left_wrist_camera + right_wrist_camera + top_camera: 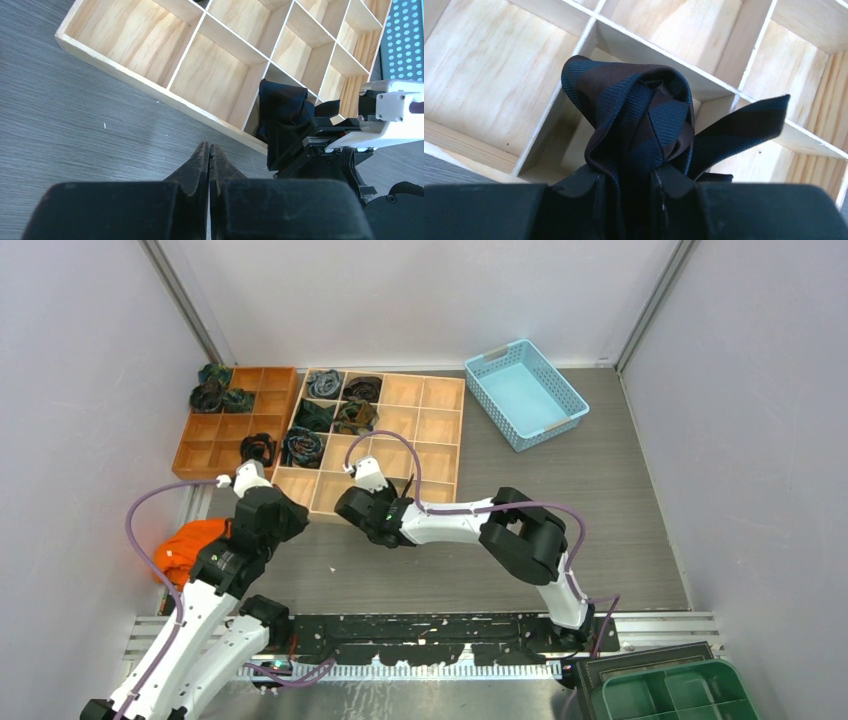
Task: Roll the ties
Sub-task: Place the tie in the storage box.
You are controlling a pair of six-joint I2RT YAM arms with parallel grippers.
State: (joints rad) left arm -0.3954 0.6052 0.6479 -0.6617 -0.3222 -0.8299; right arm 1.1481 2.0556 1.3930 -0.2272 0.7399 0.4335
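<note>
Over tray (624,42), right tool (629,182) around tie (634,115)

Between the matt black fingers (579,186) of the right gripper (629,176), the navy-and-brown striped tie (644,115) is ribbed cloth; beyond, the pale compartment tray (649,47) is grainy bare wood.

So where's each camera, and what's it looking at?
Top: above and behind, looking down at the table; left arm and right arm show.
Left wrist: faces the pale tray's near edge; shut left gripper shows.
Right wrist: faces the tray's compartments; right gripper holding the tie shows.
Both wrist views share tray and tie.
</note>
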